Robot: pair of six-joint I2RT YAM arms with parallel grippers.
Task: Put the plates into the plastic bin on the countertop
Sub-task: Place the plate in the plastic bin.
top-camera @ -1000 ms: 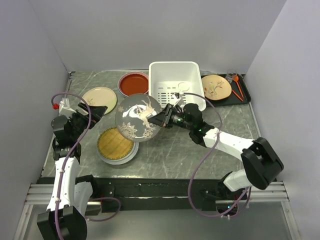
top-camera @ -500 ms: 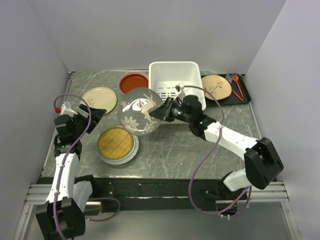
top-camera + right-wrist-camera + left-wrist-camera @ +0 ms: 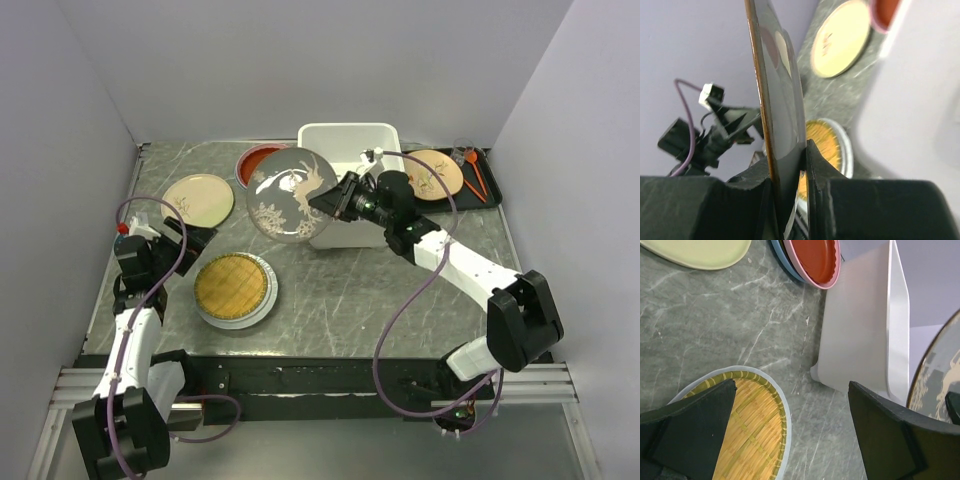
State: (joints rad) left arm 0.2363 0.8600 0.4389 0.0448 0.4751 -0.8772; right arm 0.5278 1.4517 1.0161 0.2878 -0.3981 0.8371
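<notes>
Left hand (image 3: 192,234) wide open, low; right hand (image 3: 326,200) tightly pinched, arm outstretched forward.

Dark plate (image 3: 781,100) held edge-on
The right gripper (image 3: 789,167) pinches its rim at 6 o'clock; cream plate (image 3: 840,40) at 1, yellow plate (image 3: 826,150) at 5, left arm (image 3: 700,137) at 9.

**White links, black joints, purple cables**

Pair white shells on left arm (image 3: 125,350) and right arm (image 3: 465,266) with bulky black joint housings. Trail a looping purple cable (image 3: 395,320) along each. End in matte black, wedge-shaped fingers (image 3: 695,430). Show a red tip (image 3: 122,228) near the left wrist, possibly a connector cap.
</notes>
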